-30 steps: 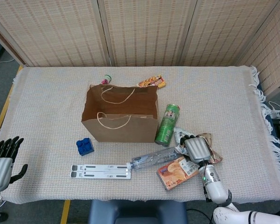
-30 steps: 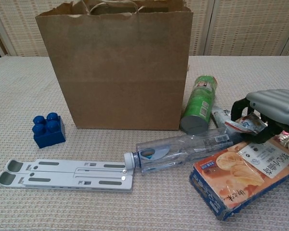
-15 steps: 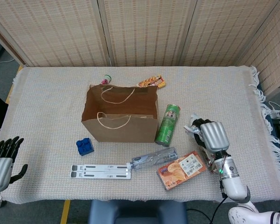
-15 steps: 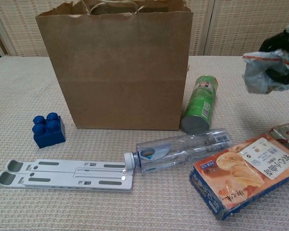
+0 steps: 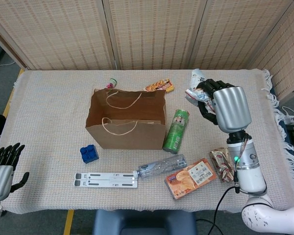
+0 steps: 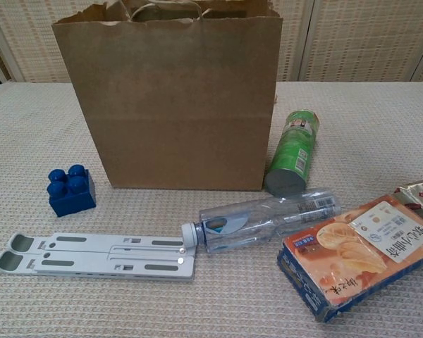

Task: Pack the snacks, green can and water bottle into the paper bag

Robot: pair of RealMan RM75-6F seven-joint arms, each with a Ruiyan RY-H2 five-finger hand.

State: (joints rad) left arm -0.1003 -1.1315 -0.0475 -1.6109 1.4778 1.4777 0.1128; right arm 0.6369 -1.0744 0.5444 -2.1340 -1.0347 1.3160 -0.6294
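Note:
My right hand [image 5: 225,105] is raised high to the right of the open brown paper bag [image 5: 126,120] [image 6: 170,95] and grips a crumpled silver snack packet [image 5: 196,88]. The green can [image 5: 176,130] [image 6: 291,151] leans against the bag's right side. A clear water bottle [image 5: 161,166] [image 6: 264,218] lies in front of the bag. An orange snack box [image 5: 191,177] [image 6: 356,255] lies right of the bottle, with a brown snack packet [image 5: 221,159] [image 6: 417,197] beyond it. My left hand [image 5: 2,169] hangs off the table's front left corner, holding nothing, fingers apart.
A blue toy brick [image 5: 88,153] [image 6: 70,189] and a grey folding stand [image 5: 105,179] [image 6: 99,255] lie in front of the bag. Behind the bag lie an orange snack pack [image 5: 160,86] and a small pink-and-green item [image 5: 111,83]. The table's fringed edge [image 5: 274,105] runs at the right.
My right hand has lifted the silver snack packet from the table near the orange box, up and toward the back, out of the chest view. The left hand has stayed put.

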